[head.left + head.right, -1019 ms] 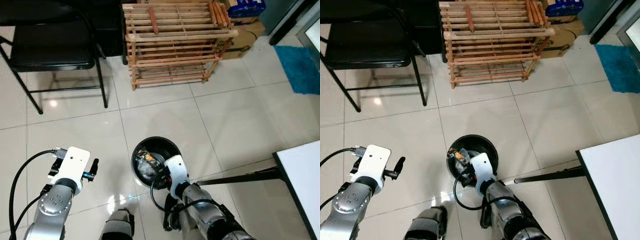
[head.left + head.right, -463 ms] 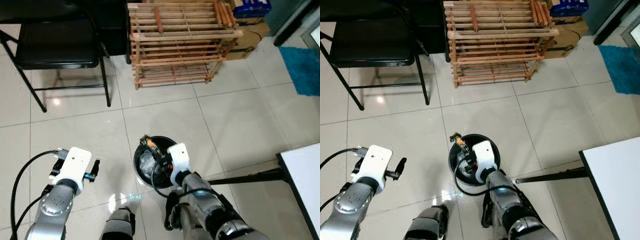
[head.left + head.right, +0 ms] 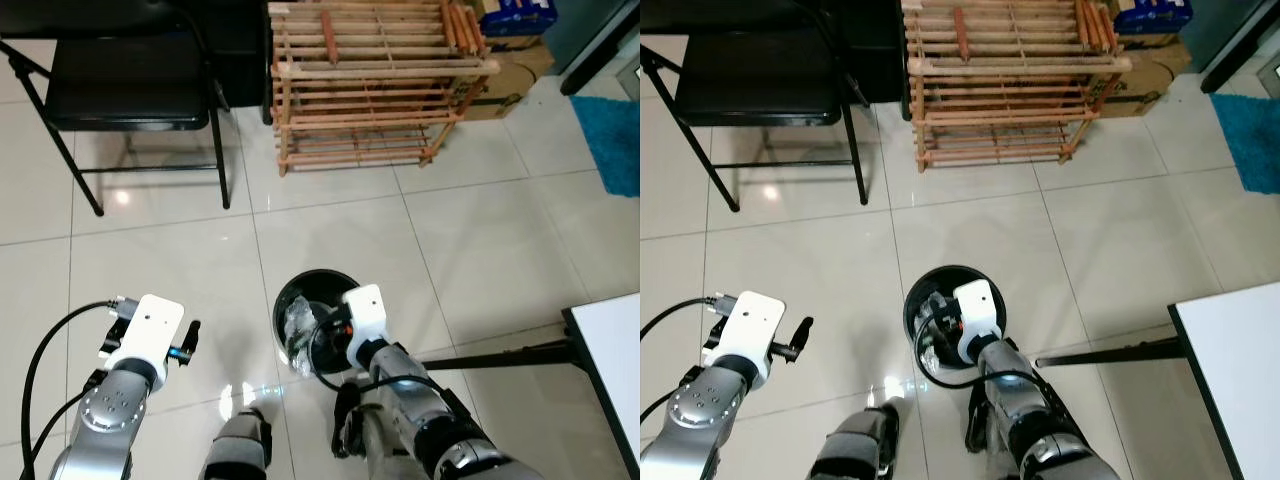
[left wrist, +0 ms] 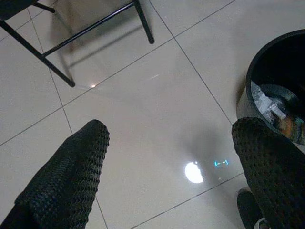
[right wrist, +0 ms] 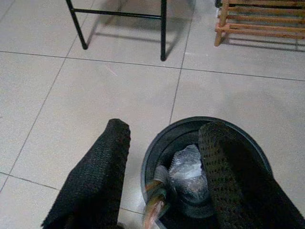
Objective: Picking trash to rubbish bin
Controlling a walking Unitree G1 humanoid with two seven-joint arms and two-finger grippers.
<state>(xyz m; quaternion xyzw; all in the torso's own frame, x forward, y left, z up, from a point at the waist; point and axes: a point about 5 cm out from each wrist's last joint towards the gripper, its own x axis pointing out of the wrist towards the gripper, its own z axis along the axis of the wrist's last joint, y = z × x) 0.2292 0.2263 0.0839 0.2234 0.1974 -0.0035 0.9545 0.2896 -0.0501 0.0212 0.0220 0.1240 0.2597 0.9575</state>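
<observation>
Hovering my right tool [image 5: 162, 157] over the black rubbish bin [image 3: 925, 290] on the floor, I am keeping its 2 fingers spread and empty; the trash [image 5: 187, 164] is lying inside. My left tool [image 4: 171, 157] is hanging released beside it.

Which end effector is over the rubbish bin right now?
The right end effector, open, fingers straddling the black rubbish bin's rim above the trash inside. The left end effector hangs over bare floor tiles beside the bin.
</observation>
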